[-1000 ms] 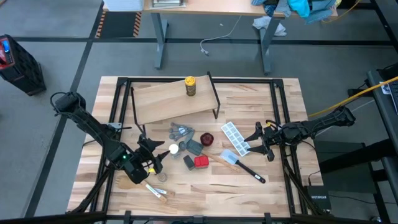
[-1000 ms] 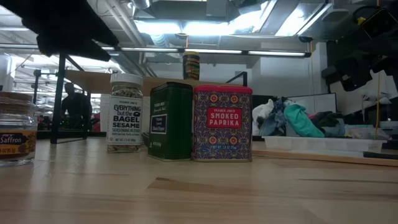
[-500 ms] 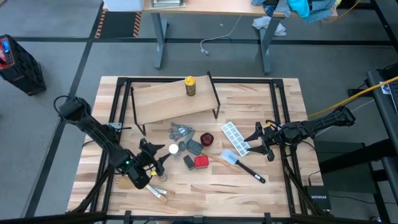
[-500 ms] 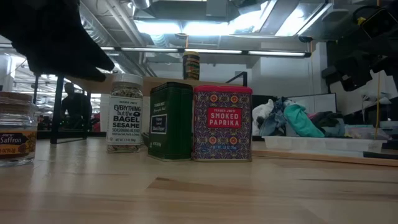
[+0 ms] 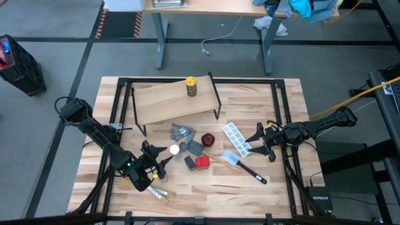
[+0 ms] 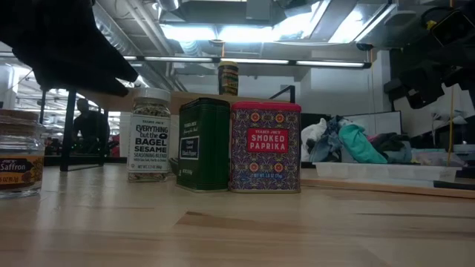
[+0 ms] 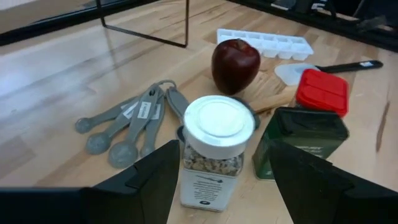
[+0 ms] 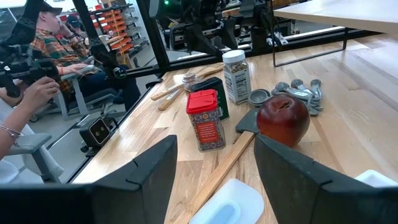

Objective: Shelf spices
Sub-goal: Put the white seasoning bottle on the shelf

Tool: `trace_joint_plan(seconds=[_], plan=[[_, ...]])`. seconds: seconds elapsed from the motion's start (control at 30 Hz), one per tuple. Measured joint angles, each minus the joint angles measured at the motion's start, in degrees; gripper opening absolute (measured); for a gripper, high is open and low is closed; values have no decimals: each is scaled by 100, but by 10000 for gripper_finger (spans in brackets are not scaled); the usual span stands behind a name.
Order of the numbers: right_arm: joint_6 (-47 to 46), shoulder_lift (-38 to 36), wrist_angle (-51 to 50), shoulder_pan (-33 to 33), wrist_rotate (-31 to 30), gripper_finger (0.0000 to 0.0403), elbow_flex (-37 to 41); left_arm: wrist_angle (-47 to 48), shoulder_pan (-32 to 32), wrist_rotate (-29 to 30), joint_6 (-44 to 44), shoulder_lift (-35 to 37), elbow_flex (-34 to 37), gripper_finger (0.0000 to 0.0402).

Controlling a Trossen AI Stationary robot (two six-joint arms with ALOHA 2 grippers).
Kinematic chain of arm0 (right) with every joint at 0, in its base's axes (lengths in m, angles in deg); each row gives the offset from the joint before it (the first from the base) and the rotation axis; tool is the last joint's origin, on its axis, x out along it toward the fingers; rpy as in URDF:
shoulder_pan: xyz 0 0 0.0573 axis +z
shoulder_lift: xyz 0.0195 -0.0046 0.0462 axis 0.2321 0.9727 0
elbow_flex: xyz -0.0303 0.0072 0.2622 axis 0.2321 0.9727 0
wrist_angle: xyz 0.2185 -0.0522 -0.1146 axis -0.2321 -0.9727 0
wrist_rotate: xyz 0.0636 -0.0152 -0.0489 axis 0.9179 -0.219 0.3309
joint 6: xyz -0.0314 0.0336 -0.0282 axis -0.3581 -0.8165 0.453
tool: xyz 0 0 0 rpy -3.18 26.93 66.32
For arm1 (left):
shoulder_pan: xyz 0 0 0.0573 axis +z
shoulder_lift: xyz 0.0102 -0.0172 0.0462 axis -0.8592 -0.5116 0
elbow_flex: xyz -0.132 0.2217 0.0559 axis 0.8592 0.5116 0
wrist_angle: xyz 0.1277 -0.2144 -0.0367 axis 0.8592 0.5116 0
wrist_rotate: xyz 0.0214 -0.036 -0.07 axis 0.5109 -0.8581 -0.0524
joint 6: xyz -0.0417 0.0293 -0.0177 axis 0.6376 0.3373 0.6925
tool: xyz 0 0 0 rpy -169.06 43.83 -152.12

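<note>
My left gripper hangs open, low over the near-left table, just short of the white-capped jar. The jar stands upright ahead of the gap between the fingers, untouched. Beside it stand the dark square tin and the red square tin. A tiny saffron jar stands near the front edge. The yellow-capped jar stands on the shelf. My right gripper waits open at the right.
Grey measuring spoons and a dark-red apple-like object lie beyond the jar. A white ice-cube tray and a black-handled spatula lie to the right, wooden utensils near the front edge. A person sits beyond the table.
My left gripper has sunk toward the table and come a little nearer the front edge, still open and aimed at the white-capped jar. No spice container has moved.
</note>
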Motion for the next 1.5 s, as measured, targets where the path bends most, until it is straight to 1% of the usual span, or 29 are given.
trace_joint_plan(seconds=[0.07,0.27,0.37,0.5,0.67,0.73,1.07,1.2,1.27,1.5], plan=[[0,0,0,0,0,221,0,-104,-2,0,-109,0,0,239],[0,0,0,-2,0,221,0,-62,-2,-40,67,0,0,239],[0,-1,0,-1,0,221,0,-63,-39,-42,-39,0,0,241],[0,0,1,-1,0,221,0,-104,-127,3,-86,-55,0,265],[0,0,0,-1,0,221,0,-97,-190,63,284,-276,0,305],[0,0,0,0,0,221,0,-104,-189,178,396,-390,0,318],[0,-2,0,0,0,221,1,-61,-188,495,1216,-1136,0,366],[0,-2,2,-2,0,221,0,-62,-184,708,1350,-1365,0,379],[0,-2,0,-2,0,221,0,-67,-162,845,1251,-1434,0,383],[0,0,0,0,0,221,0,-63,204,882,990,-1473,11,384]])
